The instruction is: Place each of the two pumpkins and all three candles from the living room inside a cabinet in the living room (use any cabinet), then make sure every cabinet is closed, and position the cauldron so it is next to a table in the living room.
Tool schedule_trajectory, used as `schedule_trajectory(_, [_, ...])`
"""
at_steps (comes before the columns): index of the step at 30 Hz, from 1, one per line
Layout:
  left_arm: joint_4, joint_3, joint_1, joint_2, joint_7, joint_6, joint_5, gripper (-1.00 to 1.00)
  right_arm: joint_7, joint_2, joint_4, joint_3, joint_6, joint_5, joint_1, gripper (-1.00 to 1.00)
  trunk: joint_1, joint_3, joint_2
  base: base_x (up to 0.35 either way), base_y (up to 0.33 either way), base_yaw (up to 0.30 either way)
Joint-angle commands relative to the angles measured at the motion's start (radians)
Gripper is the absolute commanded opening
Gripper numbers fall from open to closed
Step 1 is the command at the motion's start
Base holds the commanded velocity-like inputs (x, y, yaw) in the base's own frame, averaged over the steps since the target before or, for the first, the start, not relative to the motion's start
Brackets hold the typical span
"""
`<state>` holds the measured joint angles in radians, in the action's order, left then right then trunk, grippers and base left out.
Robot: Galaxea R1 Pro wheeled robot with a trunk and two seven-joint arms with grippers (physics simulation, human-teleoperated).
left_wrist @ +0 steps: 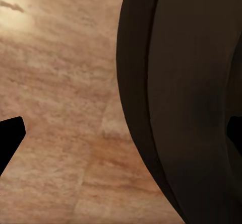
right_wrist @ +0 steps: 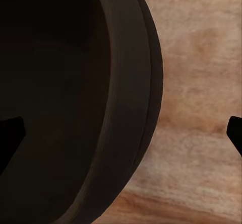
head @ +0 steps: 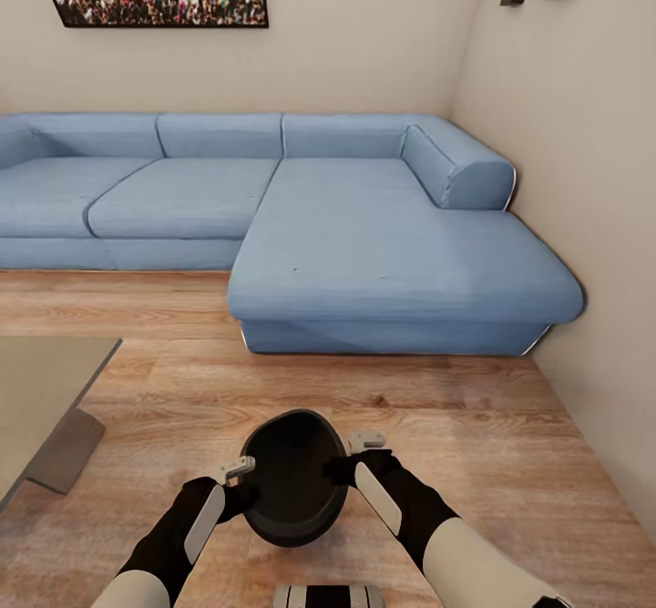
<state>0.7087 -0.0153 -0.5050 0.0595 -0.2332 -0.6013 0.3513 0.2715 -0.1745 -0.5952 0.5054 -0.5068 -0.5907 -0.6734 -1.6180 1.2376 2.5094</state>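
Note:
The black cauldron (head: 293, 480) is low over the wooden floor just in front of me, its wide mouth turned up toward my head. My left gripper (head: 240, 479) straddles its left rim and my right gripper (head: 350, 458) straddles its right rim. In the left wrist view the cauldron wall (left_wrist: 191, 103) stands between the two dark fingertips (left_wrist: 11, 133), with a gap on the floor side. The right wrist view shows the same, with the rim (right_wrist: 131, 93) between spread fingers (right_wrist: 236, 133). Both grippers are open. I cannot tell whether the pot rests on the floor. A corner of the grey glossy table (head: 41, 389) is at the left.
A large blue corner sofa (head: 364, 243) fills the space ahead, its chaise end about a metre beyond the cauldron. A beige wall (head: 601, 225) closes off the right side. Bare wooden floor (head: 437, 407) lies between the table, the sofa and me.

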Motion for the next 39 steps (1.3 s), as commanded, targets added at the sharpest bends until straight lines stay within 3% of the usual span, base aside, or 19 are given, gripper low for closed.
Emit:
schedule_trajectory(1, [0.0,0.0,0.0,0.0,0.0,0.0,0.0,1.0,0.0,0.0,0.0,0.0,0.0,0.0,0.0,1.0,0.0,0.0,0.0,0.0,0.0,0.0])
schedule_trajectory(15, [0.0,0.0,0.0,0.0,0.0,0.0,0.0,1.0,0.0,0.0,0.001,0.0,0.003,0.0,0.0,1.0,0.0,0.0,0.0,0.0,0.0,0.0])
schedule_trajectory(22, [0.0,0.0,0.0,0.0,0.0,0.0,0.0,1.0,0.0,0.0,0.053,0.001,0.057,0.004,-0.001,1.0,0.0,0.0,0.0,0.0,0.0,0.0])
schedule_trajectory(33, [0.0,0.0,0.0,0.0,0.0,0.0,0.0,1.0,0.0,0.0,0.063,0.001,0.065,0.005,-0.002,1.0,0.0,0.0,0.0,0.0,0.0,0.0])
schedule_trajectory(39, [0.0,0.0,0.0,0.0,0.0,0.0,0.0,1.0,0.0,0.0,0.063,0.001,0.065,0.005,-0.002,1.0,-0.002,0.015,0.001,0.0,0.0,0.0])
